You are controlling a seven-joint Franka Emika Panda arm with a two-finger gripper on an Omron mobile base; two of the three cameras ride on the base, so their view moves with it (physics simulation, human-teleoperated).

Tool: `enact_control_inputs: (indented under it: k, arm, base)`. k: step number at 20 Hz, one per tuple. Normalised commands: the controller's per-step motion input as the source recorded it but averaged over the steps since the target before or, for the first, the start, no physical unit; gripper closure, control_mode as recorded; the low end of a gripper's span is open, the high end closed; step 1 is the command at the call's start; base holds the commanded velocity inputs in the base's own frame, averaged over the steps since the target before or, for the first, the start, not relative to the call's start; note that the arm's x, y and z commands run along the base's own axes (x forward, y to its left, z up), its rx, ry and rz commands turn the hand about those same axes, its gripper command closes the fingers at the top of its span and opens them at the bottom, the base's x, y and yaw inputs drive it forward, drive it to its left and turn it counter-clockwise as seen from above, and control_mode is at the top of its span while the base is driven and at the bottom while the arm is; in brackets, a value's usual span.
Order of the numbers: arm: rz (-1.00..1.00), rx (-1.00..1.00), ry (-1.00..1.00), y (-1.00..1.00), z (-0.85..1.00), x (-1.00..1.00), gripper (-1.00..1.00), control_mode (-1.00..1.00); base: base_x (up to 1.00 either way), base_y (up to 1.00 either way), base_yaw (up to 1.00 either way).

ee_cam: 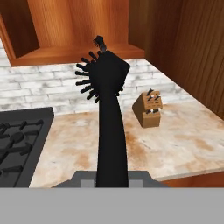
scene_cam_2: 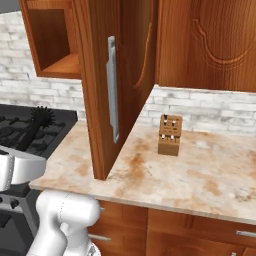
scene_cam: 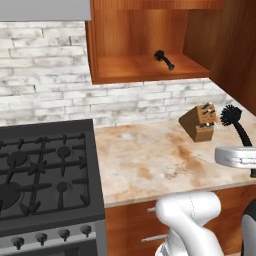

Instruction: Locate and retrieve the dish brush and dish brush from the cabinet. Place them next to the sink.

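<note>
My gripper (ee_cam: 112,180) is shut on the thin handle of one black dish brush (ee_cam: 111,127). The brush stands upright above the counter, its round bristly head (scene_cam: 230,115) uppermost. In the right base view the same brush (scene_cam_2: 39,121) rises from my white hand (scene_cam_2: 17,169) over the stove's edge. The other dish brush (scene_cam: 163,59) lies on the shelf of the open reddish-brown cabinet (scene_cam: 145,70), higher and farther back than my hand; the hand view shows it too (ee_cam: 99,43). The sink is out of view.
A wooden knife block (scene_cam: 200,122) stands on the marbled counter (scene_cam: 150,160) near the brick wall. The black gas stove (scene_cam: 45,170) lies to the left. The cabinet's open door (scene_cam_2: 117,85), with its silver bar handle, juts out over the counter.
</note>
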Motion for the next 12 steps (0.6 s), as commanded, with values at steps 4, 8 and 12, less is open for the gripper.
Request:
enact_control_inputs:
  k: [4,8,12]
  arm:
    - [0.0,0.0,0.0,0.0,0.0,0.0,1.0,1.0]
    - [0.0,0.0,0.0,0.0,0.0,0.0,1.0,1.0]
    - [0.0,0.0,0.0,0.0,0.0,0.0,1.0,1.0]
  base:
    - [-0.44,-0.15,0.0]
    - [-0.36,-0.04,0.0]
    - [-0.33,-0.02,0.0]
